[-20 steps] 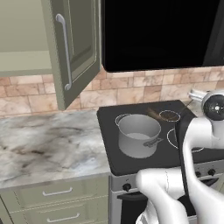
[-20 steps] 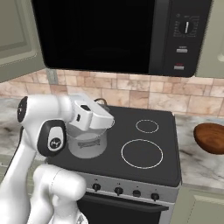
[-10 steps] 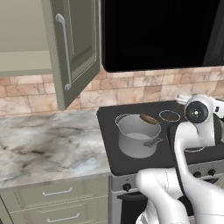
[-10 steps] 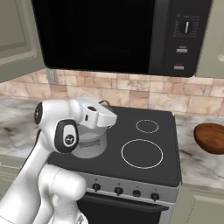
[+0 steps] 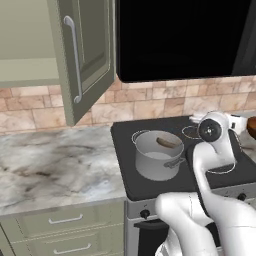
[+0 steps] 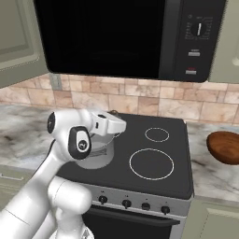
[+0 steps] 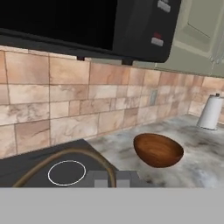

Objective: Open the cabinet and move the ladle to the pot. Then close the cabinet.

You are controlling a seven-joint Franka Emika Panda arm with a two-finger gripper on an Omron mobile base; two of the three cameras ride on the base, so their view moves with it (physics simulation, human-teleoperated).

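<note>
The cabinet (image 5: 87, 60) is open, its sage-green door swung out to the left of the microwave, and the door's edge (image 6: 18, 42) also shows in the right base view. The grey steel pot (image 5: 157, 155) stands on the front left burner, and my arm hides most of the pot (image 6: 95, 156) in the right base view. My gripper (image 7: 113, 178) is shut on the ladle (image 7: 74, 152), whose thin curved handle arcs away to the lower left. The ladle's brownish end (image 5: 167, 142) sits within the pot's far rim. My hand (image 6: 109, 123) hovers just above the pot, pointing right.
A wooden bowl (image 7: 157, 151) lies on the counter right of the stove (image 6: 154, 163), with a paper towel roll (image 7: 210, 113) beyond it. The black microwave (image 6: 126, 37) hangs over the stove. Marble counter (image 5: 50, 165) and green drawers (image 5: 65, 220) lie to the left.
The arm has swung left, carrying the ladle from over the rear burner to the pot. The cabinet door and pot have not moved.
</note>
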